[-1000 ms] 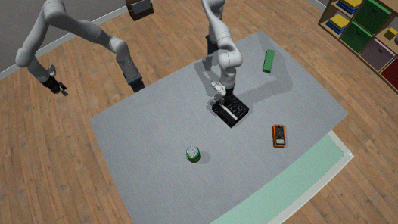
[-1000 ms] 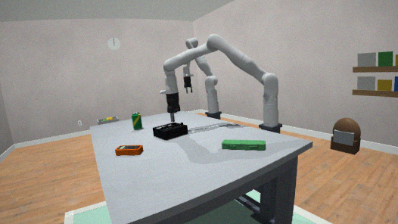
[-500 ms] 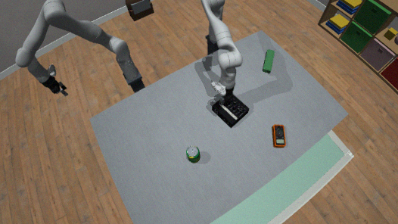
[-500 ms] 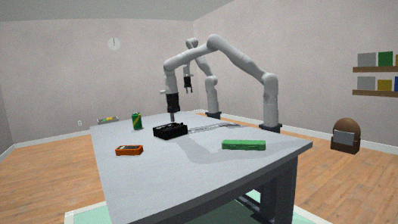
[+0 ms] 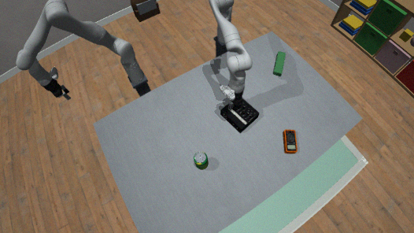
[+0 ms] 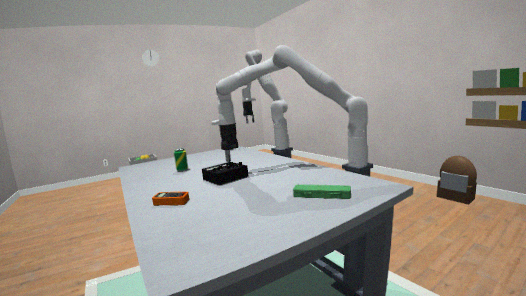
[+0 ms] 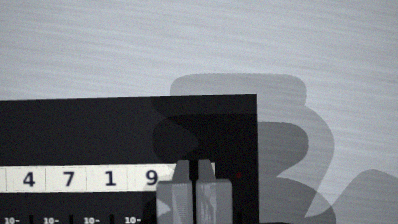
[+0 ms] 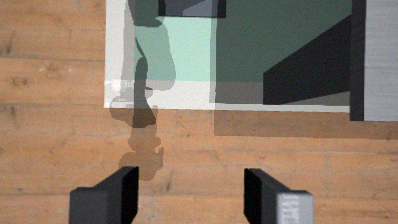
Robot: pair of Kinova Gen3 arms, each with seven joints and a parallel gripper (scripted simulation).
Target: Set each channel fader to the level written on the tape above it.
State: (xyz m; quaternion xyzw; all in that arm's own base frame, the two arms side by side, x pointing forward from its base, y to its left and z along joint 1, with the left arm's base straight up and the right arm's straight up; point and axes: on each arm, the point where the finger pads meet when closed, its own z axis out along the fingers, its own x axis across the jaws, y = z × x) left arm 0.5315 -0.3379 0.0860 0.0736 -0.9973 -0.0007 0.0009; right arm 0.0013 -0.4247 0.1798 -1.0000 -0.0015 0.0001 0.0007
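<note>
Pointing down, left claw (image 5: pixel 237 100) (image 6: pixel 228 160) (image 7: pixel 193 172): narrow, fingers together, over the lighting desk (image 5: pixel 250 112) (image 6: pixel 225 174) (image 7: pixel 75 130)
Tape (image 5: pixel 238 116) (image 7: pixel 90 178): beside that claw
Right claw (image 5: pixel 66 92) (image 6: pixel 250 120) (image 8: pixel 191 190): wide, beyond the table (image 5: pixel 165 130) (image 6: pixel 200 240) (image 7: pixel 75 40) (image 8: pixel 381 60)

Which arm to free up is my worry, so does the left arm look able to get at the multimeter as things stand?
Probably yes: nothing stands between the left gripper and the multimeter except the lighting desk, which it could lift over.

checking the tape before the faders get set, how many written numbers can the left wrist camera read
4 on the tape: 4, 7, 1, 9, left to right; more may be out of frame or behind the fingers.
</note>
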